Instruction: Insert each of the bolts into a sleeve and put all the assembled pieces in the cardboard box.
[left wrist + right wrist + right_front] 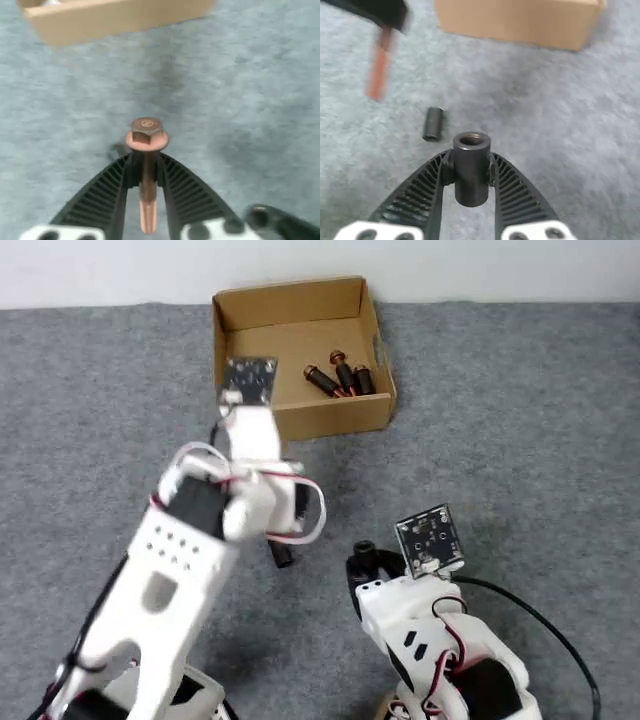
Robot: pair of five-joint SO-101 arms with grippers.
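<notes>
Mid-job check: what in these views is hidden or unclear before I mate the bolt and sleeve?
- High view: the left arm covers the cardboard box's near-left corner.
- High view: the loose sleeve is mostly under that arm.
- Right wrist view: the bolt is blurred, its head behind the left hand.

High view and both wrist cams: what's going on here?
The left gripper is shut on a copper bolt, held above the grey carpet. The right gripper grips a black sleeve upright, bore facing up. A second sleeve lies loose on the carpet. A few assembled pieces already sit in the cardboard box.
</notes>
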